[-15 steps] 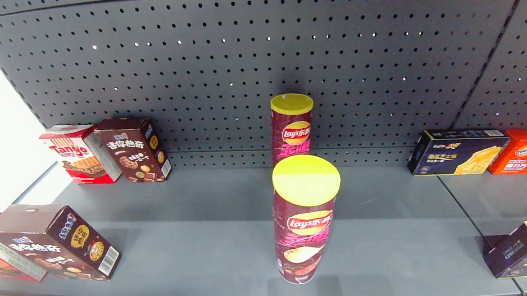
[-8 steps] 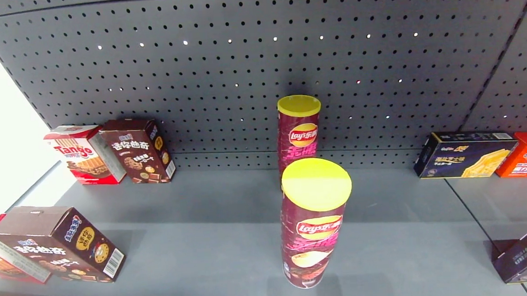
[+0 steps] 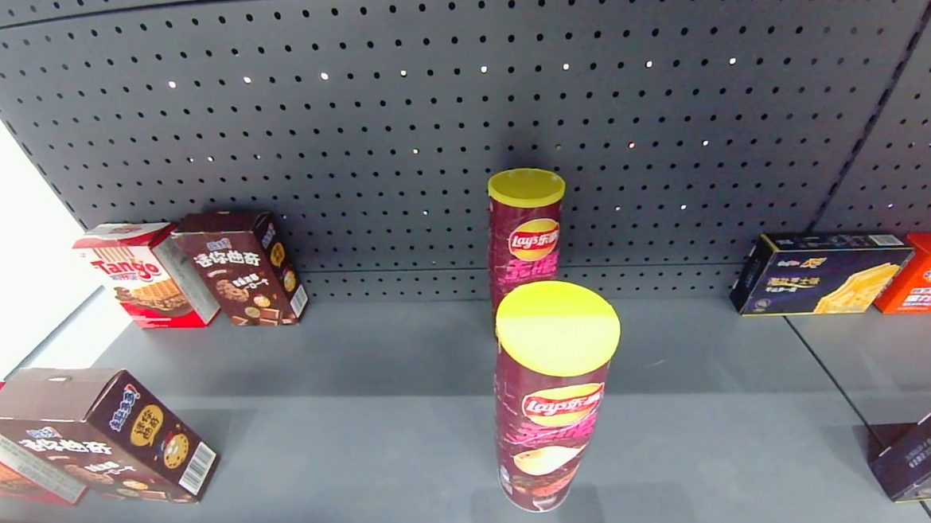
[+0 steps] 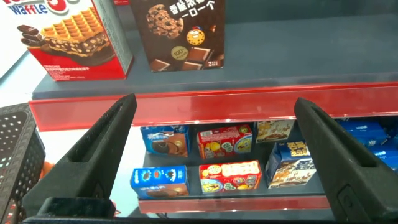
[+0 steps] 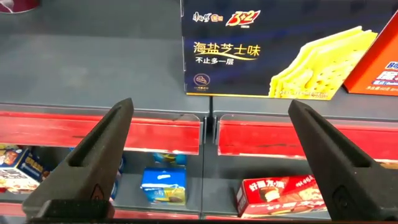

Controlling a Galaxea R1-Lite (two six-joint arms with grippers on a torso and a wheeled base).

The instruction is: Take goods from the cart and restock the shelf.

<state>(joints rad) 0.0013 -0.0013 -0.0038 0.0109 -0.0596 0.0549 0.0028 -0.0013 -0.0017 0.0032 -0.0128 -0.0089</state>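
1. Goods: front chip can (image 3: 556, 400) stands upright mid-shelf, with the back chip can (image 3: 526, 226) right behind it by the pegboard (image 3: 425, 96). Two look stocked.
2. Tools: left gripper (image 4: 214, 102) and right gripper (image 5: 210, 106) are both spread wide and hold nothing, low in front of the shelf (image 3: 347, 435) edge. Another pick from the cart is probably due.
3. The cans are smooth glossy cylinders with flat yellow plastic lids.
4. Around: cookie box (image 3: 96, 432) is printed cardboard with sharp corners. The shelf is matte grey metal with a red price strip (image 5: 149, 134).
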